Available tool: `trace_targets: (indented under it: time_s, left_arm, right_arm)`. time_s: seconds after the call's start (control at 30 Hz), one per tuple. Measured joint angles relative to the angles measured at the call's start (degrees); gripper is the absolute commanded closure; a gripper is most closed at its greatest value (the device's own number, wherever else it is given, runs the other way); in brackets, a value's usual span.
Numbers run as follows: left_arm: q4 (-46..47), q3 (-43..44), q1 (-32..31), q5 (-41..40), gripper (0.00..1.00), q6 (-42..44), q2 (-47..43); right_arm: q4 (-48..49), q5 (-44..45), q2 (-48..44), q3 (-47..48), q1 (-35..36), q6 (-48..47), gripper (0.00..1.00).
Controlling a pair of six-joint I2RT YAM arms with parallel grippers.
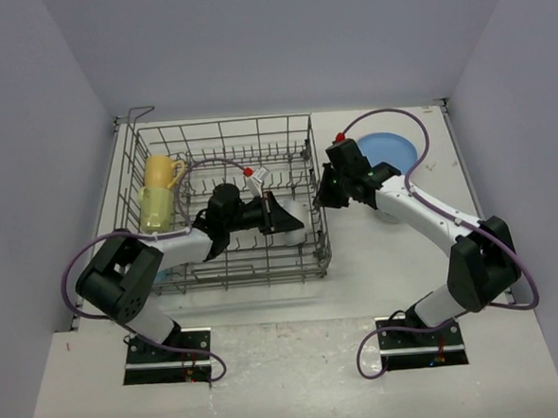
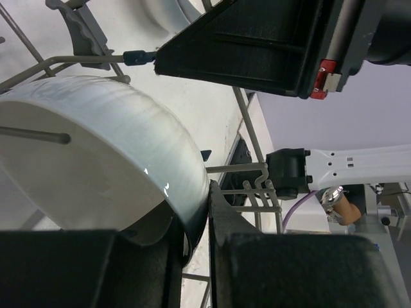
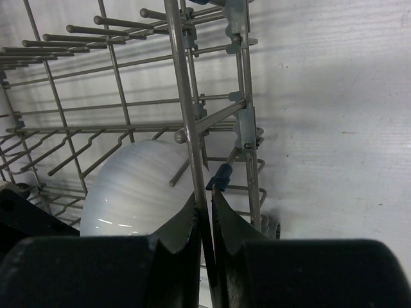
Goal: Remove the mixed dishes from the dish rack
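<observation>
In the left wrist view the white bowl [image 2: 96, 141] runs off the left edge, and its near rim sinks behind the dark fingers [image 2: 83, 269]. From above, the left gripper [image 1: 284, 216] covers only part of it; much of the bowl shows inside the rack [image 1: 222, 125]. The right arm [image 1: 421, 210] hides the near edge of the blue plate [image 1: 394, 148], and a pale shape [image 1: 390, 214] under that arm may be another bowl.
</observation>
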Motion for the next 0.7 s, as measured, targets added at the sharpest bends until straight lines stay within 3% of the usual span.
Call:
trace_targets:
  time_s: [0.13,0.33,0.5,0.6,0.63,0.67,0.7]
  left_arm:
    - [0.72,-1.20,0.31,1.14,1.00,-2.40,-3.50]
    - [14.27,0.81,1.90,6.73,1.00,-5.64,-12.63]
    - [16.33,4.74,2.40,9.57,1.00,-4.50,-15.45]
    - [8.85,7.48,2.45,10.49,1.00,1.44,-15.65]
    - [2.82,9.53,2.38,10.38,1.00,4.96,-15.80]
    - [-3.43,12.07,2.36,9.92,1.00,9.22,-15.82]
    - [-9.22,14.38,2.29,9.07,1.00,13.27,-15.96]
  right_arm:
    - [0.31,-0.94,-0.02,-0.24,-0.22,0.48,1.00]
    - [2.54,-2.43,-0.02,-1.09,-1.29,0.72,1.00]
    - [3.37,-3.26,-0.02,-1.36,-1.70,0.63,0.99]
    - [3.34,-3.89,-0.02,-1.25,-1.92,0.35,0.85]
    - [3.15,-3.93,-0.02,-1.01,-1.95,0.44,0.79]
    - [1.77,-3.72,0.24,0.13,-2.03,0.42,0.66]
    - [0.31,-3.28,0.46,1.49,-2.29,0.33,0.61]
